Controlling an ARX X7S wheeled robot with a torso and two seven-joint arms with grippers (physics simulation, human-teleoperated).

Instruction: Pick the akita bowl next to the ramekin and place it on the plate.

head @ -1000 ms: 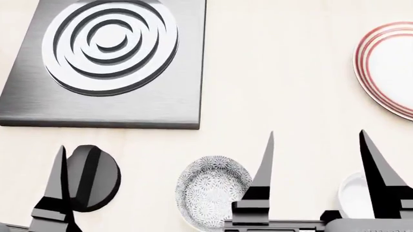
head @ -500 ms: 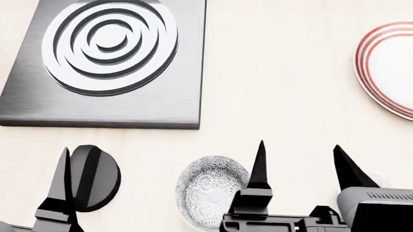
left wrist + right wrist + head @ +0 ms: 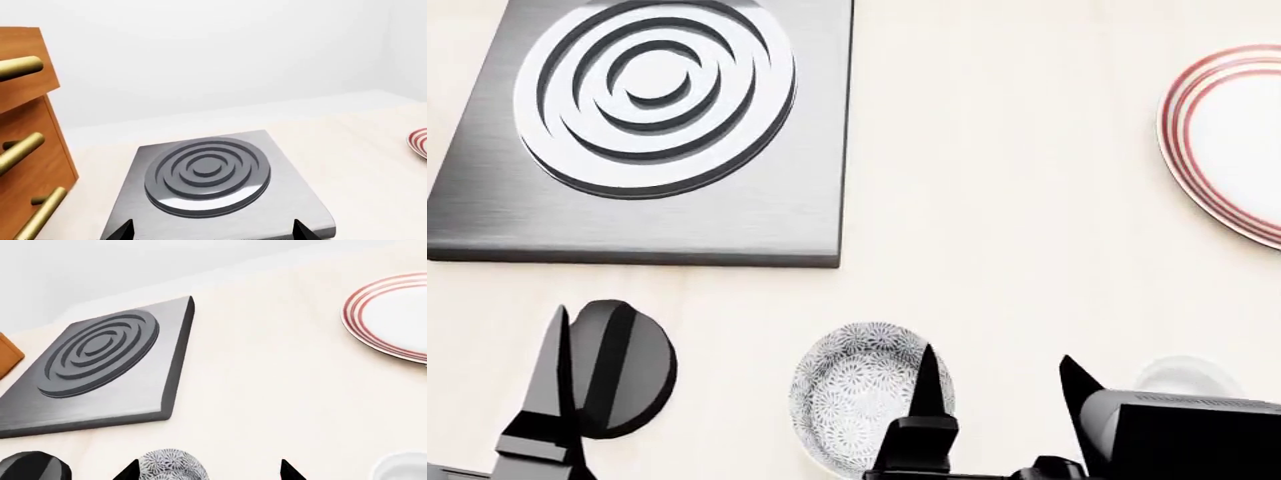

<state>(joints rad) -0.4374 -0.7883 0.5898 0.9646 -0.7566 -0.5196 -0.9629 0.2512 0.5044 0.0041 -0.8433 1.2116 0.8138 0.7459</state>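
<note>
The akita bowl (image 3: 857, 398) with grey floral speckle stands near the front edge, and the white ramekin (image 3: 1185, 377) is to its right. My right gripper (image 3: 998, 360) is open above the gap between them, its left finger over the bowl's right rim. In the right wrist view the akita bowl (image 3: 170, 466) lies between the spread fingertips of the right gripper (image 3: 209, 471), close to one of them, and the ramekin (image 3: 403, 467) is outside them. The red-ringed plate (image 3: 1228, 140) lies far right. My left gripper (image 3: 212, 231) is open and holds nothing.
A grey burner slab (image 3: 654, 130) with raised rings fills the back left. A black round object (image 3: 627, 380) sits at front left beside my left gripper (image 3: 591, 314). A wooden drawer unit (image 3: 27, 150) with brass handles stands beyond the slab's side.
My right gripper has drawn back toward the front edge and shifted left, uncovering the ramekin; its left finger now overlaps the bowl's rim. The left arm has not moved.
</note>
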